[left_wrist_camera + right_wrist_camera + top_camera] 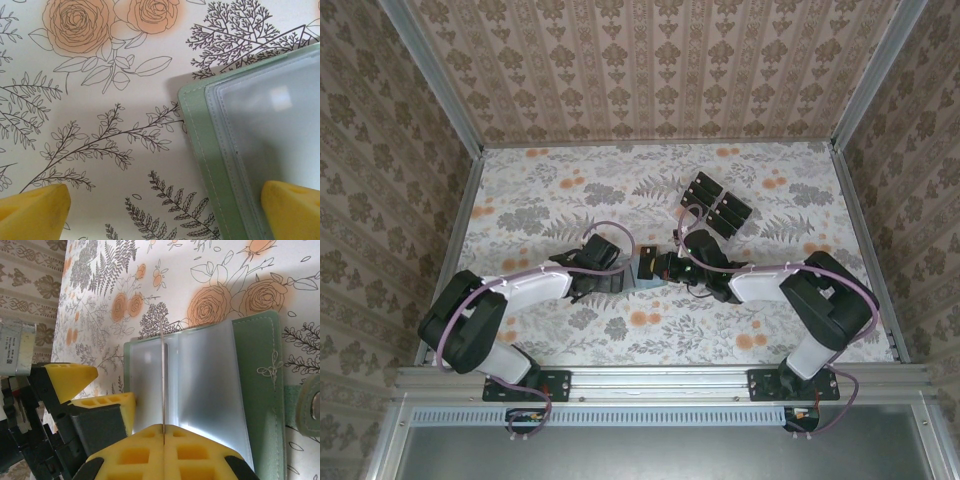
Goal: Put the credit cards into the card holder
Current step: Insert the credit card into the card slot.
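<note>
The card holder (257, 385), a sage green case, lies open on the floral table with its clear sleeves (200, 380) facing up. My right gripper (164, 432) is shut on one credit card (163, 375), seen edge-on and standing upright over the sleeves. My left gripper (165, 215) is open: one yellow fingertip (292, 210) rests over the card holder (200, 150), the other (32, 212) over bare table. From above, both grippers meet at the card holder (646, 276), left gripper (618, 272) and right gripper (662, 268). More black credit cards (715, 205) lie behind.
The spare cards sit in a dark slotted tray (694, 190) at the back right of centre. Patterned walls enclose the table on three sides. Floral tabletop (540, 200) stretches to the left and behind the arms.
</note>
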`<control>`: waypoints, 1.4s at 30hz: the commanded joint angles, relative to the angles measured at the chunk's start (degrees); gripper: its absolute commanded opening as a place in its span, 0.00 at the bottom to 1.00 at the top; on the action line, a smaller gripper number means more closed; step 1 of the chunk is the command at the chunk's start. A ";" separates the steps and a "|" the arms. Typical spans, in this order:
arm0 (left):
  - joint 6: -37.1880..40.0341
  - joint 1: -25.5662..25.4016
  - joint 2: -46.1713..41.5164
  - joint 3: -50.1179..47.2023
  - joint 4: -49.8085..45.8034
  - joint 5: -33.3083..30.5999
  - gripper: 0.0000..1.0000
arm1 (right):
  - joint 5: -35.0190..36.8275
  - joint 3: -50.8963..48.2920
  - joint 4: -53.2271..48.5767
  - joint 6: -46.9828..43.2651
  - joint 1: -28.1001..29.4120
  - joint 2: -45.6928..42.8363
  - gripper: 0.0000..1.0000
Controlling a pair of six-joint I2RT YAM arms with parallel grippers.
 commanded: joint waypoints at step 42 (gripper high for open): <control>-0.29 -0.71 -6.17 -0.32 -4.38 1.24 1.00 | -4.47 -4.32 14.85 3.23 -1.70 4.99 0.00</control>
